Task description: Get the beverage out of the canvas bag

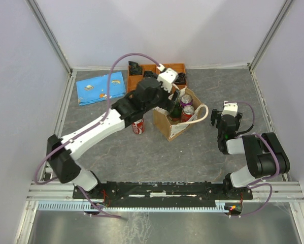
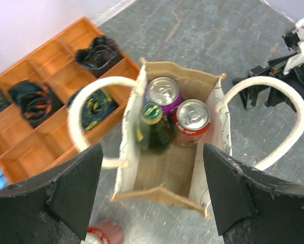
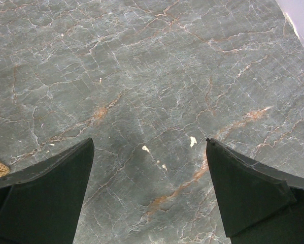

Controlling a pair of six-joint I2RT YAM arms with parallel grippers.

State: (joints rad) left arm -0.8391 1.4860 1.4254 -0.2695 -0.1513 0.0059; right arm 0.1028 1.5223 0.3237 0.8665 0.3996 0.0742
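Observation:
The tan canvas bag (image 1: 173, 123) stands open mid-table with its cream rope handles (image 2: 81, 102) spread out. Inside it stand a purple can (image 2: 163, 90), a red can (image 2: 192, 118) and a green bottle (image 2: 152, 126). My left gripper (image 2: 153, 148) is open and empty, hovering above the bag. In the top view it (image 1: 173, 95) sits over the bag's left side. My right gripper (image 3: 149, 143) (image 1: 216, 120) is open and empty over bare table, just right of the bag.
Another red can (image 1: 137, 126) stands on the table left of the bag, under my left arm. An orange compartment tray (image 1: 150, 70) with dark items lies behind the bag. A blue pouch (image 1: 101, 87) lies at the back left. Walls enclose the table.

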